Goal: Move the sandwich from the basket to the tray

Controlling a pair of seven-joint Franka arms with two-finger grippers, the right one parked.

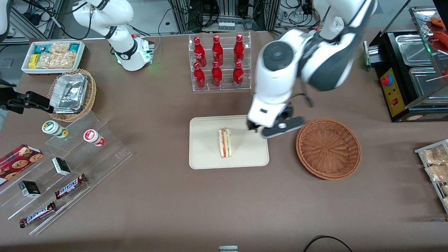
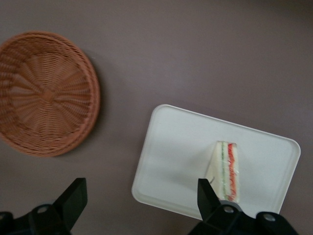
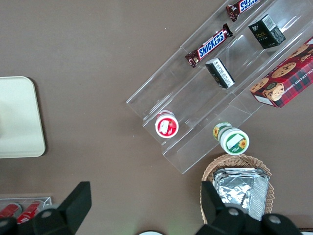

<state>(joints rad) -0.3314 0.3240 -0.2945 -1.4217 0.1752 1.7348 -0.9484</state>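
Brown desk (image 1: 147,196), sandwich delivered and the arm clear above it.
The tray (image 1: 206,154) lies under and just beside the jaws (image 2: 139,205), the empty basket (image 1: 328,148) off toward the working arm's end; the sandwich (image 1: 225,142) stands on its edge on the tray, below the wide-apart, empty jaws. Judged done: lift straight up so nothing clips the wedge.
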